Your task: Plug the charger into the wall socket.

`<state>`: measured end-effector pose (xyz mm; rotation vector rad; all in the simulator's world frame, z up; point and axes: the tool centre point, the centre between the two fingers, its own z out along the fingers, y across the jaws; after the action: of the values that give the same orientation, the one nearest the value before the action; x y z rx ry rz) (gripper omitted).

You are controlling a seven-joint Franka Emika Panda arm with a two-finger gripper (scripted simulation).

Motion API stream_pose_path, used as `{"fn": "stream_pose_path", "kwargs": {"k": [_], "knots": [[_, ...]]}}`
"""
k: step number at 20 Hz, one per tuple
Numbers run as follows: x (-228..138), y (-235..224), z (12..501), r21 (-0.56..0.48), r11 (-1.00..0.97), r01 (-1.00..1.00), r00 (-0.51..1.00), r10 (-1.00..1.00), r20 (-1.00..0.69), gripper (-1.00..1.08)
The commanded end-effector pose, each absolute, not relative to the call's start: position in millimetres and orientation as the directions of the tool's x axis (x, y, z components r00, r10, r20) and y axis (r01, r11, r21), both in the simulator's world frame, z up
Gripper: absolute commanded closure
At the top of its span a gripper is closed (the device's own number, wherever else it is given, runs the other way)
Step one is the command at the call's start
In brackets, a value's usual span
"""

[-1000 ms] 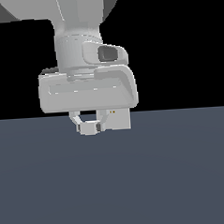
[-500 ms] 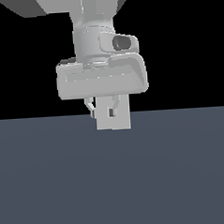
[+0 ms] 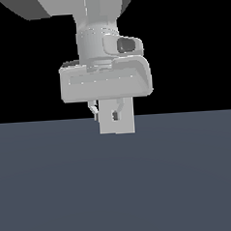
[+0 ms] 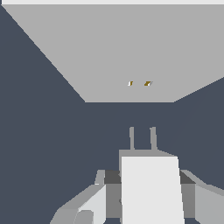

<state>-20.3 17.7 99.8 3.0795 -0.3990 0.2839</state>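
In the wrist view my gripper [image 4: 148, 192] is shut on the charger [image 4: 151, 192], a pale block with two thin prongs [image 4: 142, 138] sticking out ahead. The prongs point toward the wall socket [image 4: 122, 52], a flat pale grey plate with two small yellowish dots [image 4: 139, 83] at its centre. A gap of dark floor lies between the prongs and the plate. In the exterior view my gripper [image 3: 108, 115] hangs directly in front of the socket plate [image 3: 128, 126]. There the charger cannot be told apart from the fingers and the plate.
A dark blue-grey floor [image 3: 120, 185] fills the lower half of the exterior view, with black background above. The arm's wide grey hand [image 3: 105, 81] covers the upper part of the socket plate.
The arm moved toward the exterior view's right and slightly up, from beside the socket plate to in front of it. Over the last half second it has barely moved.
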Motion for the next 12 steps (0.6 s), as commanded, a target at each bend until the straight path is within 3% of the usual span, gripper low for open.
{"fn": "stream_pose_path", "kwargs": {"k": [1,12], "knots": [[-16.2,16.5,100.0,0.0,-0.967,-0.255,0.951,-0.251,0.183,1.08],[19.3,7.0,99.9,-0.001,-0.967,-0.255,0.951,-0.251,0.183,1.08]]}}
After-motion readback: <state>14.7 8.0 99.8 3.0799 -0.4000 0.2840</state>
